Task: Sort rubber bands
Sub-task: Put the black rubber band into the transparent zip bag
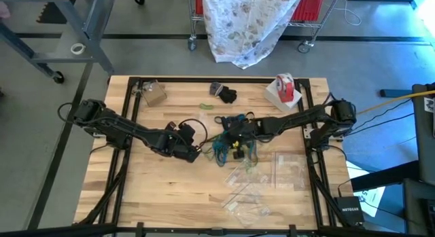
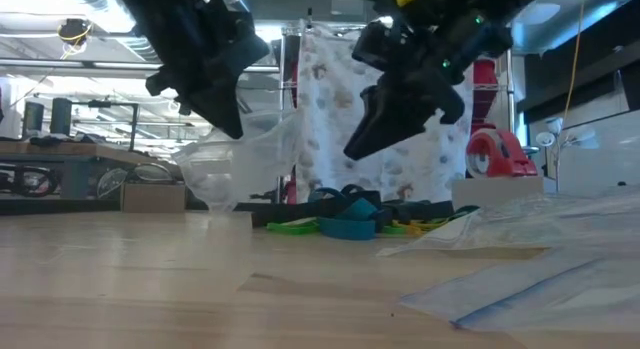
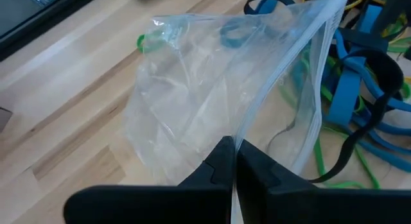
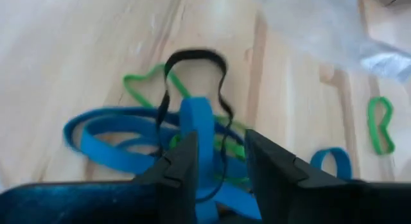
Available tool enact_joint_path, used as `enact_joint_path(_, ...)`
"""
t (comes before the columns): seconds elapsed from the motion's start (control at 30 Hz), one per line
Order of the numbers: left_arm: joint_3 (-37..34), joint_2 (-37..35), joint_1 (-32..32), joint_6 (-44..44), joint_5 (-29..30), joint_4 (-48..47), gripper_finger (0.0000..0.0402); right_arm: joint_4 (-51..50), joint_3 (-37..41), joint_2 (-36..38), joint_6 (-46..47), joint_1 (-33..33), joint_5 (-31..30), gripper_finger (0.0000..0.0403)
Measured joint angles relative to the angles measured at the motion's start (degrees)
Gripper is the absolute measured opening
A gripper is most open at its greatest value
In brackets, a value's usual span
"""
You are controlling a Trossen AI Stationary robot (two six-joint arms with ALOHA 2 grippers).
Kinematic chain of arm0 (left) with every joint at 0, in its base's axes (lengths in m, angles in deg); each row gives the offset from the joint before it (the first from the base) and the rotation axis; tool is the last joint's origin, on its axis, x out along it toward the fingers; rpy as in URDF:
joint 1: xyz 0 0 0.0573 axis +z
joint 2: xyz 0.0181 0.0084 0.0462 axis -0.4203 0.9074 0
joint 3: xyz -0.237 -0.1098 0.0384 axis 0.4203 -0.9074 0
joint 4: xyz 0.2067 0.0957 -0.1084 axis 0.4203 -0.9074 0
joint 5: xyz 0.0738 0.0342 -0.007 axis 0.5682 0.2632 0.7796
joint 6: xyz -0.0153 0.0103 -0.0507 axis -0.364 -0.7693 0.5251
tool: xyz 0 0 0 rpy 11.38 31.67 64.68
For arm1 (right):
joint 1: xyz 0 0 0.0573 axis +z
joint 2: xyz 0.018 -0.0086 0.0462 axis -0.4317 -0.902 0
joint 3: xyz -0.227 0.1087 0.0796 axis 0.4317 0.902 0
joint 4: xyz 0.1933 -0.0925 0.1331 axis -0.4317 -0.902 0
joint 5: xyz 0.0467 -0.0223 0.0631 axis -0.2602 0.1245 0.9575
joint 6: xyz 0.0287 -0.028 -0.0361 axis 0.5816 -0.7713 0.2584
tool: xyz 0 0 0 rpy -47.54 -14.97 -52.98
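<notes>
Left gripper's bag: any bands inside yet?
Cannot tell. The clear bag is see-through; a teal band shows through or inside it.

High view: steeply down, far, whole table (image 1: 170,189). Low view: tabletop height, level, facing the room. Left wrist view: close on a bag (image 3: 212,89). Right wrist view: close on bands (image 4: 192,140). All four share the bands pile mid-table.
</notes>
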State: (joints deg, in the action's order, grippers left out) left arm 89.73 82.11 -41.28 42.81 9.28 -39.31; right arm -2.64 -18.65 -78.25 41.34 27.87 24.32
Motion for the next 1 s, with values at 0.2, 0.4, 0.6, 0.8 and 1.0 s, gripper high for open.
enact_joint_path(0.2,-0.01,0.00,-0.02,-1.22,0.02,0.02,0.0001,-2.66,1.73,-0.02,3.95,-0.62,-3.26,0.0117)
enact_joint_path(0.4,0.00,0.00,-0.02,-1.27,0.02,0.60,0.0001,-3.37,1.71,-0.59,12.72,-0.82,-2.20,0.0117)
enact_joint_path(0.6,0.00,0.00,-0.02,-1.51,0.01,0.94,0.0001,-2.28,1.71,-3.99,15.13,-0.89,-4.16,0.0117)
enact_joint_path(0.8,0.00,0.00,-0.24,-1.51,-0.04,1.15,0.0001,-2.11,1.71,-4.34,14.52,-0.84,-7.76,0.0068)
enact_joint_path(1.0,0.02,0.00,-0.24,-2.62,-1.24,2.41,0.0001,-4.45,1.71,-0.14,10.67,-0.82,-9.53,0.0008)
